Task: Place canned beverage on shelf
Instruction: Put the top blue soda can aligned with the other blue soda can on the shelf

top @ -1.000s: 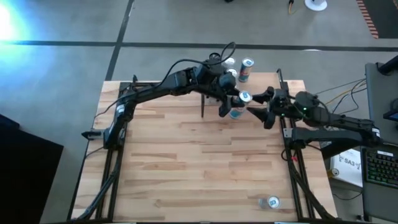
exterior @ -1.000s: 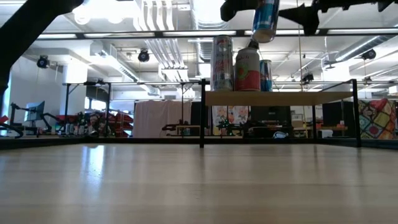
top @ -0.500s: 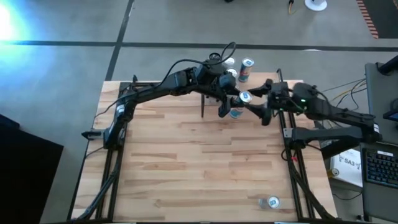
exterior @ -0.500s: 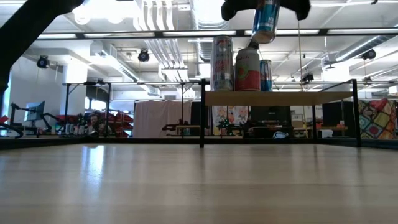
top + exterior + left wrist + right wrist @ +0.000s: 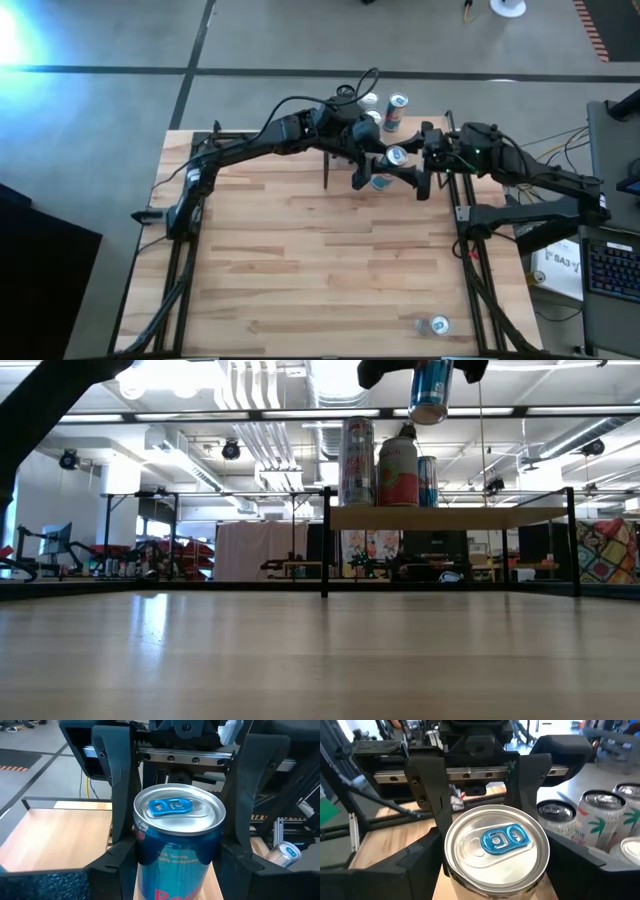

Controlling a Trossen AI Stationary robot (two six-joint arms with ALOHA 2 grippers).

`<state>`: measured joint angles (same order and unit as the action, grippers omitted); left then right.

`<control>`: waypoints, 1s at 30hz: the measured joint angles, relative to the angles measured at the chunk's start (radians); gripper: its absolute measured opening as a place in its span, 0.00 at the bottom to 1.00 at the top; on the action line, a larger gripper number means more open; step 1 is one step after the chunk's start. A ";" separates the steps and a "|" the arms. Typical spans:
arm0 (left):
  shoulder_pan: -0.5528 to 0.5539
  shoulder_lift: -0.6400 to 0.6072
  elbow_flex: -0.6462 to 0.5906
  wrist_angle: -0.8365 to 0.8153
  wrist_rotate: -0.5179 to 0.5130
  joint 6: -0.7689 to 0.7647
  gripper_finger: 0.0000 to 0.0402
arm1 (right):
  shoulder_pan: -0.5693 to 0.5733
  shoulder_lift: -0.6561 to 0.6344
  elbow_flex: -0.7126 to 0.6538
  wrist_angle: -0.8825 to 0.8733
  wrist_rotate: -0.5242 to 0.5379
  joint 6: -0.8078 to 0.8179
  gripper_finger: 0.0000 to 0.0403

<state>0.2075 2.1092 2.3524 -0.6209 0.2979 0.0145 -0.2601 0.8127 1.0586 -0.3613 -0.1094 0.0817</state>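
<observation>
- Left gripper (image 5: pixel 368 168): clamped on the blue aluminium drink can with a silver lid and blue pull tab (image 5: pixel 388 168). In the left wrist view its own dark fingers (image 5: pixel 107 865) press against both sides of the can body.
- Right gripper (image 5: pixel 412 172): spread wide and facing the left one, with a finger (image 5: pixel 120 795) on each side of the same can. Its pads look just off the can wall, but the right wrist view doesn't settle whether they touch.
- The can is upright and held in the air. In the low view it hangs above the tops of the shelved cans, clear of the shelf.
- Pale wood shelf panel in a thin black rod frame (image 5: pixel 450 517): raised at the far edge of the striped butcher-block tabletop (image 5: pixel 300 260).
- At least four upright cans are on the shelf, including:
  - tall pale can (image 5: pixel 358 460)
  - white can with red print (image 5: pixel 398 470)
  - smaller blue can (image 5: pixel 427 481), behind the white one
- One more silver-topped can (image 5: pixel 437 325) sits at the near right edge of the tabletop, well apart from both grippers.
</observation>
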 joint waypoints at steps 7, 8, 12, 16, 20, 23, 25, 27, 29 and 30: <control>0.000 0.004 0.000 0.017 0.001 0.001 0.44 | -0.004 0.001 0.028 -0.041 -0.024 0.010 0.73; 0.000 0.004 0.000 0.018 0.001 0.001 0.44 | -0.004 0.002 0.028 -0.043 -0.025 0.012 0.74; 0.000 0.004 0.000 0.017 0.005 0.021 0.44 | -0.004 -0.005 0.027 -0.046 -0.030 0.040 0.78; -0.002 0.003 0.000 0.015 0.004 0.027 0.44 | -0.009 -0.022 0.028 -0.045 -0.064 0.086 0.83; -0.002 0.003 0.000 0.012 0.005 0.027 0.44 | -0.016 -0.035 0.021 -0.053 -0.083 0.101 0.84; -0.002 0.003 0.000 0.018 0.005 0.025 0.44 | -0.019 -0.035 0.017 -0.059 -0.081 0.103 0.83; -0.002 0.003 0.000 0.022 0.005 0.025 0.44 | -0.022 -0.033 0.017 -0.060 -0.078 0.101 0.81; -0.002 0.003 0.000 0.023 0.004 0.025 0.44 | -0.028 -0.031 0.017 -0.062 -0.075 0.101 0.79; -0.002 0.003 0.000 0.023 0.004 0.021 0.44 | -0.036 -0.028 0.017 -0.064 -0.075 0.097 0.76; -0.002 0.003 0.000 0.024 0.004 0.020 0.44 | -0.039 -0.028 0.017 -0.066 -0.075 0.097 0.75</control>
<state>0.2050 2.1120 2.3520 -0.5972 0.3016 0.0349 -0.2986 0.7849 1.0756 -0.4272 -0.1844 0.1791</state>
